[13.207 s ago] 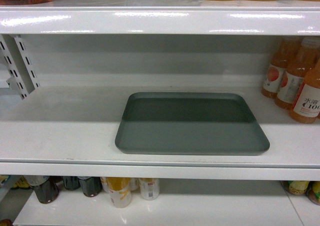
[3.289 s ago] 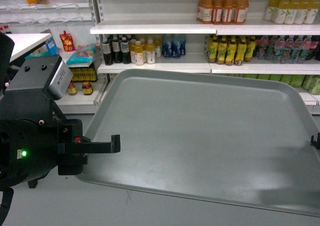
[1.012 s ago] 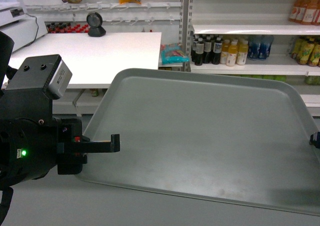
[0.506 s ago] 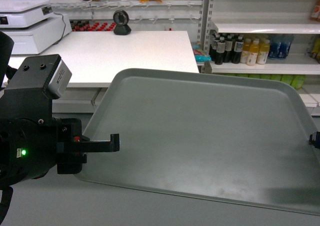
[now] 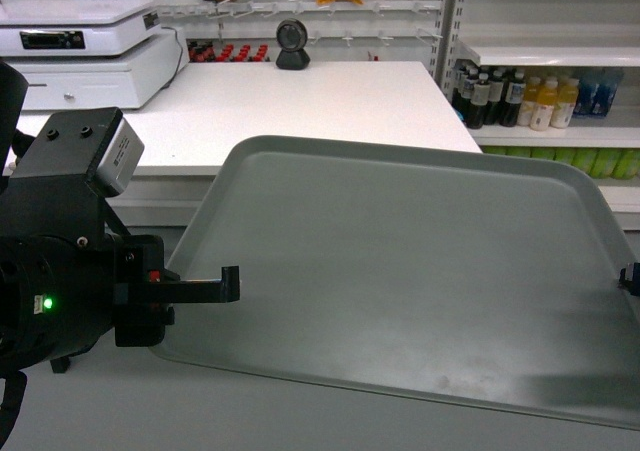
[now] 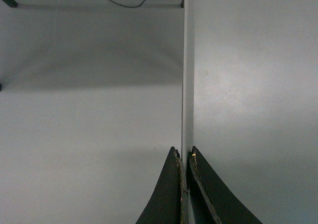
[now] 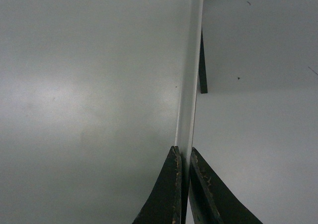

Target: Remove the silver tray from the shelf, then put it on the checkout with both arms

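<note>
silver tray (image 5: 400,271) is held in the air, rim pinched by left gripper (image 5: 228,283) & right gripper (image 7: 182,157), w/ checkout (image 5: 300,101) now swung nearer ahead, so set-down is approached.

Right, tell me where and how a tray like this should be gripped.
Pinch the low raised rim of the tray at the middle of both short ends, coming in at a downward slant from either side. It is wide, flat and thin, so opposite edge grips balance it, as the left gripper and right gripper show.
</note>
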Controlling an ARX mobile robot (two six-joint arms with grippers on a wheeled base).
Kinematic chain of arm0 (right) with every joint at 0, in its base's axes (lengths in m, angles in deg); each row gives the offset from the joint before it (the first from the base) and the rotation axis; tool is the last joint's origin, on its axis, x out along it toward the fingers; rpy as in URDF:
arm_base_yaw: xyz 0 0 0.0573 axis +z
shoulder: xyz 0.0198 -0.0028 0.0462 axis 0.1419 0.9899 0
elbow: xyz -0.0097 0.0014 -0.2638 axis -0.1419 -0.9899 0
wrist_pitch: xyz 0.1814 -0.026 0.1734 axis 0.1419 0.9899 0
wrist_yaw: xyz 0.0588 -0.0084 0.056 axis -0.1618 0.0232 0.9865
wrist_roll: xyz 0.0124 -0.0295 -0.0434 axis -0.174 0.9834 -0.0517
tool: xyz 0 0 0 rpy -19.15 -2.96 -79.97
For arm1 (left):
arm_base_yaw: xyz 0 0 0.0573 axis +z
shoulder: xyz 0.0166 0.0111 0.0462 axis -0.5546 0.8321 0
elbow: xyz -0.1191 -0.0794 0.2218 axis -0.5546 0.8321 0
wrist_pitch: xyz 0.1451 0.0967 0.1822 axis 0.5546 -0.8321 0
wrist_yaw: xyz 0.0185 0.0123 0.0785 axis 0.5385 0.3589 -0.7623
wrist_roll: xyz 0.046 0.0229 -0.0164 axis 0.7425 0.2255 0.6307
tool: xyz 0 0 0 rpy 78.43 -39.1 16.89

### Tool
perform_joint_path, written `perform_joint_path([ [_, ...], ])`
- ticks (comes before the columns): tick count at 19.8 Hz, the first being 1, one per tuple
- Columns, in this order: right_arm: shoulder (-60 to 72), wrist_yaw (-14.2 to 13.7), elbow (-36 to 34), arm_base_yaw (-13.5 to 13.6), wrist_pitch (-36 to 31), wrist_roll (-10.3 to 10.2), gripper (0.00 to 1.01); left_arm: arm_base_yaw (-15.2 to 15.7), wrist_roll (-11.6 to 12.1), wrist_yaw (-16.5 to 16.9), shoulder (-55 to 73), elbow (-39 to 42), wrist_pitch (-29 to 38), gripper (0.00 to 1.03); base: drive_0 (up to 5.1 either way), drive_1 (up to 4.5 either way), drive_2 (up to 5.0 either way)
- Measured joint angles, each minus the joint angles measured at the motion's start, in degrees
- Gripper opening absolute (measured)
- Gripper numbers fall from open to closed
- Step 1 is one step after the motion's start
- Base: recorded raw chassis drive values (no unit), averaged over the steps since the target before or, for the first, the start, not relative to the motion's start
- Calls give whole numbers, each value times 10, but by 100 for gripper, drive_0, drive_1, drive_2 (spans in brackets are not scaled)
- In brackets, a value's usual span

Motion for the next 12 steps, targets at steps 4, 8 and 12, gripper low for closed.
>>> perform_joint_path([
  [4,0,0,0,1,1,0,3,2,0,0,0,0,-3,2,-196,102,102],
  [8,-1,1,-1,3,4,0,3,3,0,0,0,1,-4,2,-20,273,-312],
  [12,-1,0,-1,3,1,0,3,3,0,0,0,1,-1,2,-2,394,-397],
])
